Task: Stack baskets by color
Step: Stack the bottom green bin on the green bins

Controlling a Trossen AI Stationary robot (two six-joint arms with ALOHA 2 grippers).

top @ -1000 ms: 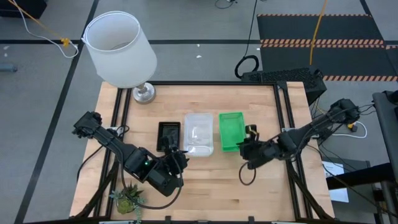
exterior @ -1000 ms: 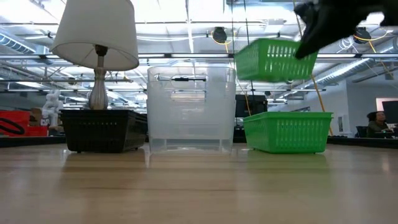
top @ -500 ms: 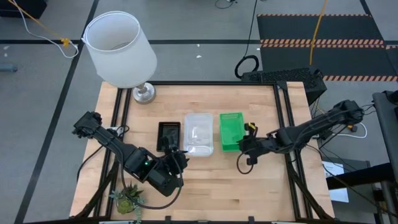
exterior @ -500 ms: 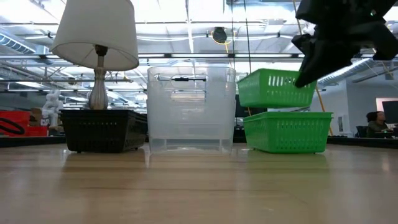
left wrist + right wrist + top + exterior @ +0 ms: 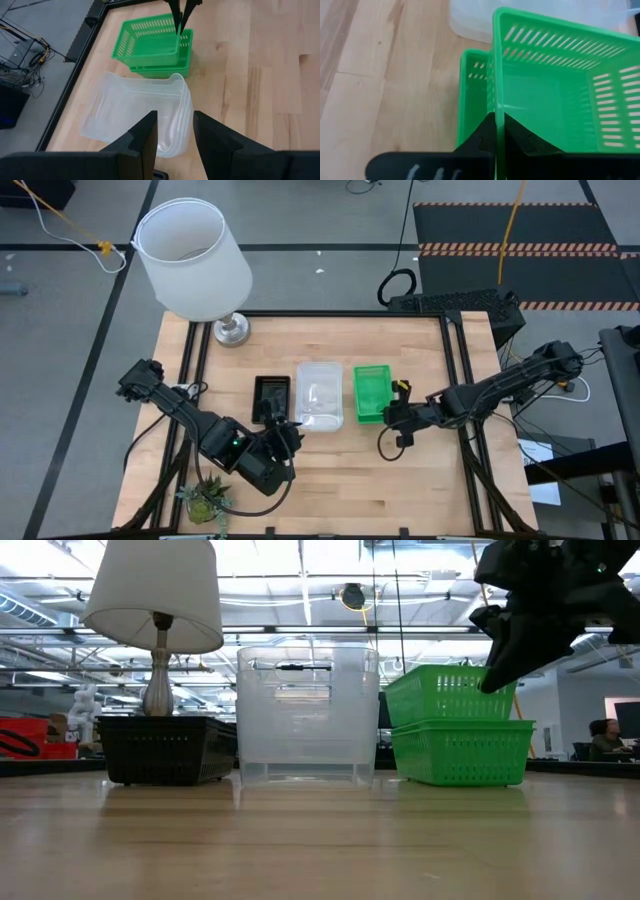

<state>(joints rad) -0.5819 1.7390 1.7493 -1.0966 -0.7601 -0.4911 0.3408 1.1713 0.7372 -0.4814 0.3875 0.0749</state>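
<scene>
Three piles stand in a row at mid-table: a black basket (image 5: 271, 394), a stack of clear baskets (image 5: 320, 393) and two green baskets (image 5: 371, 392). In the low view the upper green basket (image 5: 448, 697) sits partway inside the lower green one (image 5: 460, 752), slightly tilted. My right gripper (image 5: 392, 412) is shut on the upper one at its near right corner. My left gripper (image 5: 175, 140) hovers open above the table near the clear stack's (image 5: 137, 112) near end, touching nothing. My right gripper pinches the upper green basket's near end wall (image 5: 496, 107) at its rim, by the right corner, one finger (image 5: 482, 137) outside and one inside. The fingers slant down from the table's right. The basket's bottom rests in the lower green basket (image 5: 472, 95), its held side a little higher.
A lamp with a big white shade (image 5: 190, 255) stands at the far left corner. A small green plant (image 5: 205, 500) sits at the near left. Bare wood lies along the near edge (image 5: 400, 490) and on the far side of the baskets.
My right gripper has come down and a little toward the table's right with the upper green basket. That basket hung clear above the lower green one a second ago and now sits partway inside it.
</scene>
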